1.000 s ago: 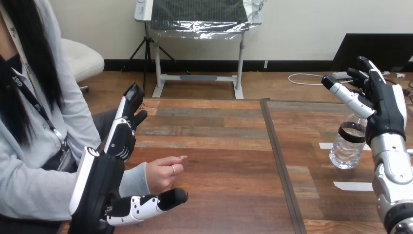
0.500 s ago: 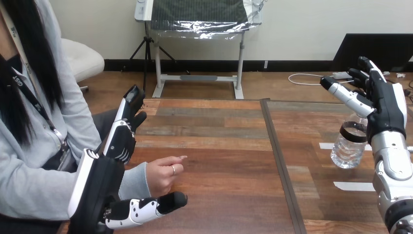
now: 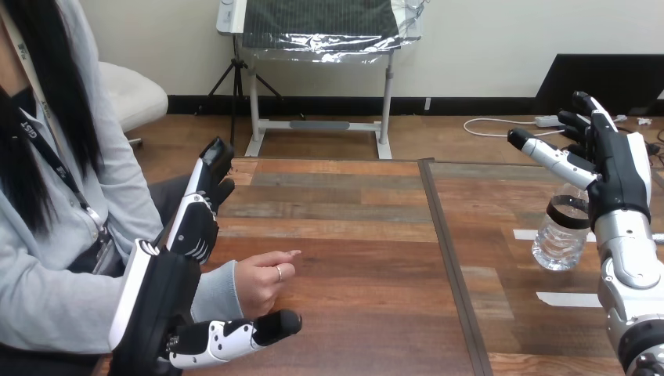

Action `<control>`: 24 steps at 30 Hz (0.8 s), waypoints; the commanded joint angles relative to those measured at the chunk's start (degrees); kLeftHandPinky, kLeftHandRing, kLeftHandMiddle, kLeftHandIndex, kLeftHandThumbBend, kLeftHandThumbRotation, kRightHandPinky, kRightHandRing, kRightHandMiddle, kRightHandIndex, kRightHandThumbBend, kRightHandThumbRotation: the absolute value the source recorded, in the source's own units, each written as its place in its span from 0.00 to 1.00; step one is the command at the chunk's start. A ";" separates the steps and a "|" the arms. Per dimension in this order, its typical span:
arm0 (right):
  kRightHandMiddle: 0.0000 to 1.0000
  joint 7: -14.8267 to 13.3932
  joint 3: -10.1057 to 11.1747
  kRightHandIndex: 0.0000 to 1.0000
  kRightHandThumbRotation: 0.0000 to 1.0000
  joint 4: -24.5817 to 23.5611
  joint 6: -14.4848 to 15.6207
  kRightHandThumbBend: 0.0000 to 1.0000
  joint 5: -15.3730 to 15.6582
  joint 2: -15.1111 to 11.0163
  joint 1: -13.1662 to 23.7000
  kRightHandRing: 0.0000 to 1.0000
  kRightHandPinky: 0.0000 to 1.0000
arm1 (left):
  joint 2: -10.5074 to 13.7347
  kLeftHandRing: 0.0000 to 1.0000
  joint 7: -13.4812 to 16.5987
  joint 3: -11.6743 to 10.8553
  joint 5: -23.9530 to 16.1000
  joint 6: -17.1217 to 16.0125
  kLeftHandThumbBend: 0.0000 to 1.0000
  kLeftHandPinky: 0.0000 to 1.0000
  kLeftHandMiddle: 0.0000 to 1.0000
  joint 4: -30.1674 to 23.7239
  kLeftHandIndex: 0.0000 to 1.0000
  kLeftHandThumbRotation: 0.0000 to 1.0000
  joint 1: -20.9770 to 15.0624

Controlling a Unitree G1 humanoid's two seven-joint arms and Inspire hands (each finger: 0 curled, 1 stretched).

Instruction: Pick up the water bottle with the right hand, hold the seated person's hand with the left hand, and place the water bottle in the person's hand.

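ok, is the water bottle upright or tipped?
Upright. The water bottle stands base down on the table, neck up, partly behind the open right hand.

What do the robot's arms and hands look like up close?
Both are black machine hands with white shells on their backs: the left hand and the right hand. Their fingers are long and jointed, made of black and white segments with black tips. The right forearm is a smooth silver tube that swells into a rounded section lower down.
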State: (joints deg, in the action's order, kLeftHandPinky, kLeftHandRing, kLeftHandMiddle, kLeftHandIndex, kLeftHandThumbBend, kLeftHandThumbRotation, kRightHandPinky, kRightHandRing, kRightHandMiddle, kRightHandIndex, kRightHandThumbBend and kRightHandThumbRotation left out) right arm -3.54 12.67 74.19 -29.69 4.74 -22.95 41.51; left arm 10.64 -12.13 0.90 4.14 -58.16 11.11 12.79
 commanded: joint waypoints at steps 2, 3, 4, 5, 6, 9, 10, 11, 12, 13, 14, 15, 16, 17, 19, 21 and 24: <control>0.86 -0.79 -0.81 0.93 0.38 1.58 1.47 0.98 0.77 0.04 -0.01 0.90 0.90 | 0.62 1.00 -0.14 -0.69 0.71 -0.49 1.00 0.96 1.00 -2.85 0.99 0.48 -2.02; 0.86 -0.89 -0.85 0.93 0.38 1.54 1.44 0.99 0.79 0.05 -0.01 0.90 0.90 | 0.60 1.00 -0.14 -0.70 0.72 -0.48 1.00 0.96 1.00 -2.84 0.99 0.48 -2.03; 0.86 -0.97 -0.89 0.93 0.38 1.51 1.42 0.99 0.80 0.06 0.00 0.90 0.90 | 0.58 1.00 -0.14 -0.71 0.73 -0.48 1.00 0.96 1.00 -2.84 0.99 0.48 -2.04; 0.86 -1.02 -0.90 0.93 0.39 1.41 1.19 0.99 0.74 0.12 -0.02 0.90 0.89 | 0.56 1.00 -0.13 -0.72 0.76 -0.49 1.00 0.96 1.00 -2.80 0.99 0.48 -2.07; 0.86 -1.04 -0.91 0.93 0.39 1.35 1.02 0.99 0.67 0.16 -0.03 0.90 0.89 | 0.54 1.00 -0.14 -0.73 0.78 -0.50 1.00 0.96 1.00 -2.78 0.99 0.47 -2.10; 0.86 -0.99 -0.86 0.93 0.38 1.12 0.23 0.98 0.36 0.33 -0.10 0.90 0.88 | 0.52 1.00 -0.17 -0.72 0.85 -0.61 1.00 0.95 1.00 -2.60 0.99 0.47 -2.25; 0.87 -0.96 -0.84 0.94 0.38 1.10 0.09 0.98 0.29 0.36 -0.11 0.90 0.87 | 0.47 1.00 -0.17 -0.71 0.81 -0.67 1.00 0.95 1.00 -2.40 0.99 0.47 -2.38; 0.87 -0.87 -0.80 0.94 0.37 1.03 -0.14 0.97 0.18 0.40 -0.12 0.90 0.87 | 0.43 1.00 -0.17 -0.70 0.80 -0.69 1.00 0.95 1.00 -2.19 0.99 0.47 -2.53; 0.87 -0.81 -0.78 0.94 0.37 1.01 -0.25 0.97 0.12 0.42 -0.12 0.90 0.87 | 0.41 1.00 -0.18 -0.69 0.79 -0.70 1.00 0.95 1.00 -2.07 0.99 0.47 -2.62; 0.87 -0.77 -0.77 0.94 0.36 0.99 -0.33 0.96 0.08 0.43 -0.13 0.90 0.86 | 0.40 1.00 -0.18 -0.68 0.79 -0.70 1.00 0.95 1.00 -1.99 0.99 0.47 -2.67; 0.87 -0.75 -0.78 0.94 0.36 0.97 -0.37 0.96 0.05 0.43 -0.13 0.90 0.86 | 0.40 1.00 -0.19 -0.68 0.80 -0.69 1.00 0.95 1.00 -1.98 0.99 0.47 -2.68; 0.87 -0.75 -0.81 0.94 0.36 0.89 -0.52 0.96 0.04 0.45 -0.16 0.89 0.86 | 0.41 1.00 -0.18 -0.70 0.76 -0.63 1.00 0.95 1.00 -1.95 0.99 0.47 -2.69; 0.87 -0.73 -0.82 0.94 0.35 0.84 -0.59 0.95 0.03 0.45 -0.16 0.89 0.86 | 0.38 1.00 -0.16 -0.70 0.68 -0.57 1.00 0.95 1.00 -1.87 0.99 0.47 -2.76; 0.87 -0.63 -0.80 0.94 0.35 0.70 -0.91 0.95 -0.06 0.51 -0.23 0.89 0.85 | 0.38 1.00 -0.16 -0.72 0.59 -0.56 1.00 0.95 1.00 -1.71 0.99 0.47 -2.89; 0.87 -0.52 -0.76 0.94 0.35 0.55 -1.27 0.95 -0.18 0.57 -0.30 0.89 0.85 | 0.38 1.00 -0.17 -0.73 0.50 -0.58 1.00 0.95 1.00 -1.53 0.99 0.47 -3.03; 0.87 -0.45 -0.75 0.94 0.35 0.36 -1.75 0.95 -0.30 0.66 -0.40 0.89 0.84 | 0.36 1.00 -0.13 -0.80 0.27 -0.70 1.00 0.95 1.00 -1.20 0.99 0.48 -3.25; 0.87 -0.32 -0.73 0.94 0.36 0.10 -2.41 0.95 -0.49 0.80 -0.57 0.89 0.84 | 0.32 1.00 -0.09 -0.81 0.09 -0.66 1.00 0.95 1.00 -0.95 0.99 0.48 -3.45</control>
State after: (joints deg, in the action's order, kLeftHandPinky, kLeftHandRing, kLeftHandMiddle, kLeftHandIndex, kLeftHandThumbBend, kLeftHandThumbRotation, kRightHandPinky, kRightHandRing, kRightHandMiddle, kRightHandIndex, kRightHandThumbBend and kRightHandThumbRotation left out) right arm -4.35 12.06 74.19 -31.00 4.62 -22.92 41.22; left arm 10.65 -12.21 0.83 4.09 -58.16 11.06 12.77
